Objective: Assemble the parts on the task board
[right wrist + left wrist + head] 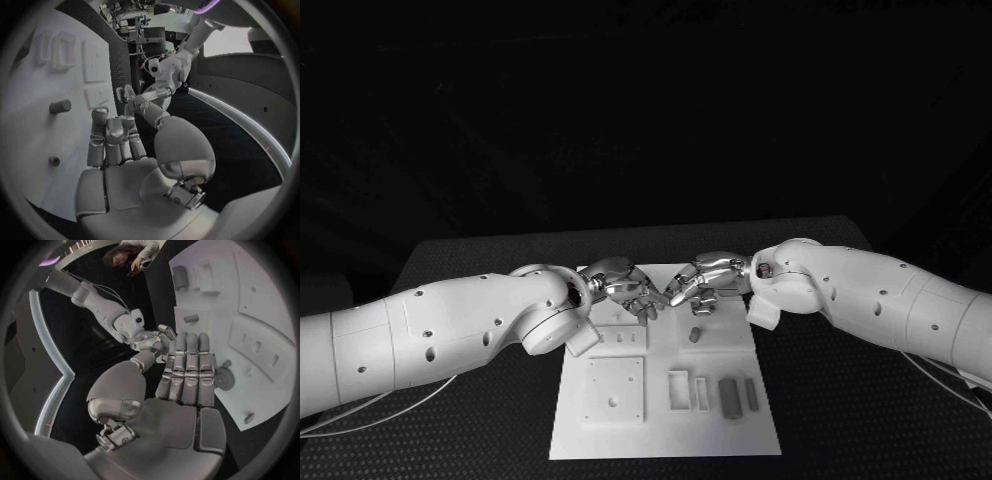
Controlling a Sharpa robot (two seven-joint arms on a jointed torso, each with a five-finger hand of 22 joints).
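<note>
A flat white rectangular task board (668, 430) lies in the middle of the black tabletop (473, 250), its long sides running from the near edge toward the far edge. Toward the board's near right corner, raised white open frames (679, 390) stand side by side with two small grey block-shaped parts (728, 394) just beside them; whether the blocks sit inside pockets or on the flat surface cannot be told. At the near left sits a raised white square panel (615, 390) with a small hole in it. Nearer the board's middle a short grey cylindrical peg (694, 335) stands upright on the board, seen from the right wrist as a stubby dark cylinder (60, 106).

The left silver many-fingered hand (620, 285) and the right silver many-fingered hand (700, 282) meet over the far half of the board, fingertips close together, almost touching. From the left wrist, the left hand (187, 372) has its fingers straight and laid side by side over the board, nothing visible between them, so it looks empty. From the right wrist, the right hand (115, 142) has its fingers somewhat bent with the thumb apart; whether anything is pinched cannot be told. The upright peg stands just near-side of the right hand, apart from its fingers.
</note>
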